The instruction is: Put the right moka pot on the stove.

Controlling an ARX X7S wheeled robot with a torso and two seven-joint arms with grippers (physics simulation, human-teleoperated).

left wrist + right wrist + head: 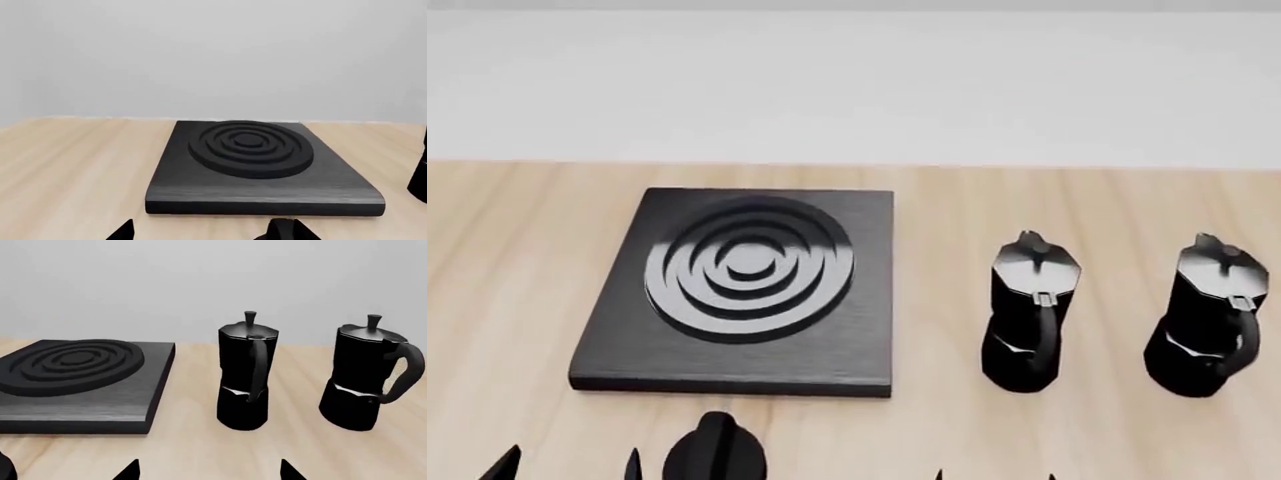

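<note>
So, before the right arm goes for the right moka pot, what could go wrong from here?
1. The other moka pot looks identical and stands between the right moka pot and the stove, so the wrong one could be grasped, or knocked over during the carry.
2. The burner's raised rings may leave the pot tilted if it lands off-centre.
3. Both pots are tall with narrow waists, so a sideways nudge from the fingers could tip them.

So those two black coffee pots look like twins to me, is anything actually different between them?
Only slightly. The right moka pot stands farther from the stove, and the left moka pot stands nearer it. In the right wrist view the right pot's handle swings out sideways, while the left pot's handle faces the camera. Otherwise both are glossy black, faceted, upright, lids shut, untouched.
</note>
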